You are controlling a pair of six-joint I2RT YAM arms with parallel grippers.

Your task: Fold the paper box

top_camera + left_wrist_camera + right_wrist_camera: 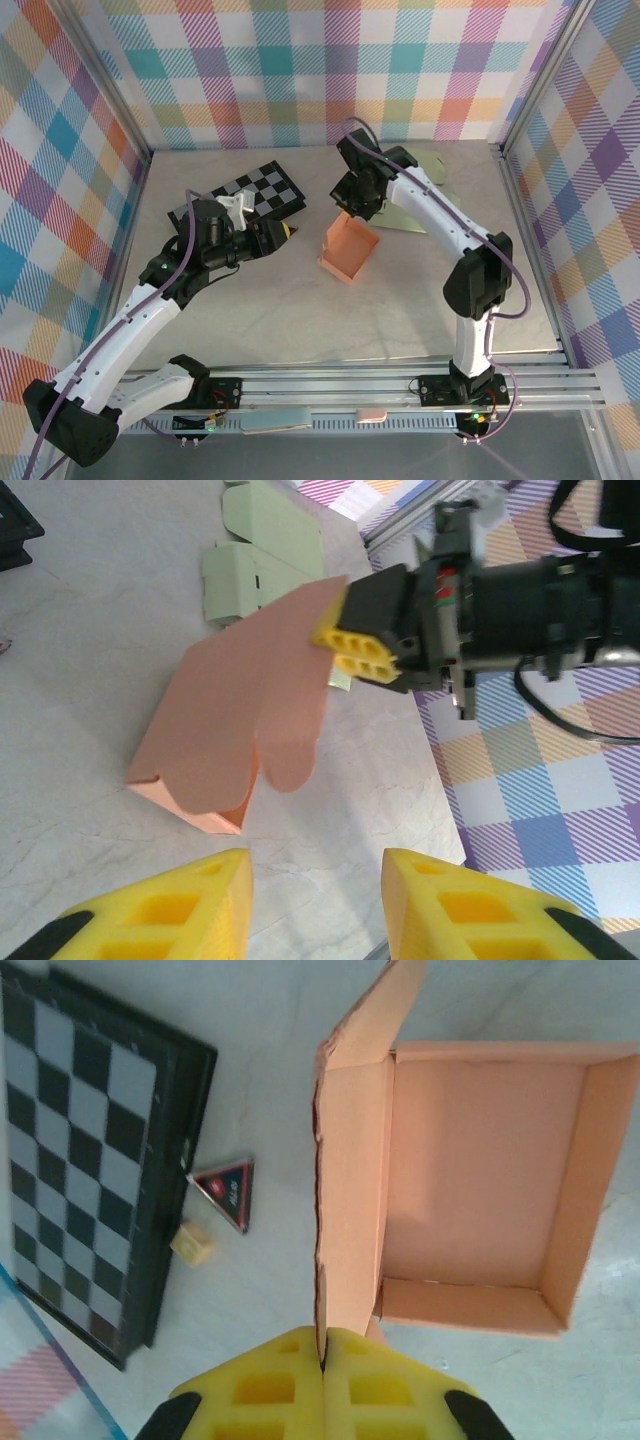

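While the right arm is bending down over mid-table, the right gripper (322,1345) is pinching the raised lid flap (350,1160) of the orange paper box (348,250), jaws pressed together on the card. Left arm is stretching past the checkerboard (250,195). Left gripper (315,880) is facing the box, jaws apart, gripping nothing.

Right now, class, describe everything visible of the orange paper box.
The orange paper box is thin matte card, a shallow open tray with low walls around it. One long flap stands raised, its edge pinched by the right gripper. It hangs above the pale marbled table.
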